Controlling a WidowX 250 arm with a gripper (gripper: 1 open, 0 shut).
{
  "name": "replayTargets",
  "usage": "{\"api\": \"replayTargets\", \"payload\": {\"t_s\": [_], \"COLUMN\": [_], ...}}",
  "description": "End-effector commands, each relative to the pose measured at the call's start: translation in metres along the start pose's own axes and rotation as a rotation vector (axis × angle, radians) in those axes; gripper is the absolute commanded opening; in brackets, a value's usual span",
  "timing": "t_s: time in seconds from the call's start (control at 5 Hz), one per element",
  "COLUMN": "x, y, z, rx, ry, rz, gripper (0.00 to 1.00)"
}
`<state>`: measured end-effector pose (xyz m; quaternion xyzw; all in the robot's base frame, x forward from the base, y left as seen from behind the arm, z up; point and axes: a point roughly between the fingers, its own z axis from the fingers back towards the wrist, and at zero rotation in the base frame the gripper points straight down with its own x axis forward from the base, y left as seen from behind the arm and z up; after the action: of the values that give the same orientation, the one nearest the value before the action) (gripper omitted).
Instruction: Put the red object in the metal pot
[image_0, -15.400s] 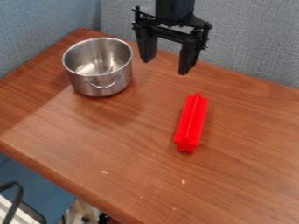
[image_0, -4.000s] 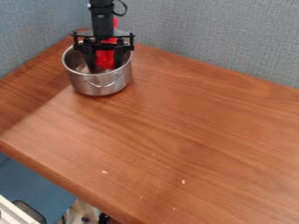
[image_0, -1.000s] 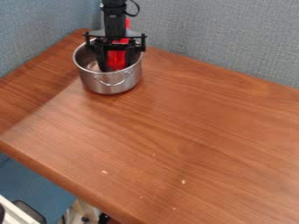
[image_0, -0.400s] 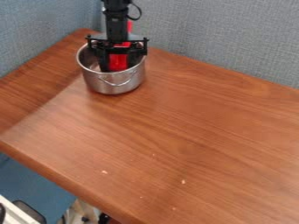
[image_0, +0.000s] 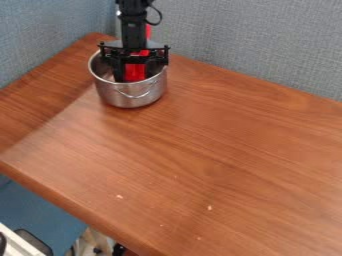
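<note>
Steel first, at the picture's upper left: the metal pot (image_0: 128, 82) sits at about ten o'clock on the wooden table (image_0: 201, 150), close to the back edge and the blue-grey wall (image_0: 267, 40). Its small handle shows on the near side, at six o'clock of the rim.

Moving right to the pot's middle, the gripper (image_0: 134, 68) hangs straight down into the opening, its black fingers reaching below the rim. They are pinched tight on the red object (image_0: 132, 66), which stands upright between them with its lower end inside the pot. Whether that end rests on the bottom cannot be told.

Judging by this, the task is at the release step: the bar is already within the pot's walls, but not yet let go. The next move calls for spreading the fingers so the bar drops or leans against the wall, then lifting straight up, clear of the rim, without dragging the pot.

Rightward, the table runs on toward three and five o'clock.
</note>
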<state>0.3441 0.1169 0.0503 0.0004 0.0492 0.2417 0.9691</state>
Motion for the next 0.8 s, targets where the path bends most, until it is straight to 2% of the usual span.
{"api": "replayTargets", "payload": {"t_s": [0.0, 0.4, 0.6], "x": [0.0005, 0.0015, 0.0009], "y": [-0.0061, -0.0062, -0.0071], "z": [0.0334, 0.033, 0.0332], "rx": [-0.012, -0.009, -0.007], "ry": [-0.101, -0.117, -0.122], "rz": [-0.021, -0.03, -0.031], "gripper": [0.0, 0.0, 1.0]}}
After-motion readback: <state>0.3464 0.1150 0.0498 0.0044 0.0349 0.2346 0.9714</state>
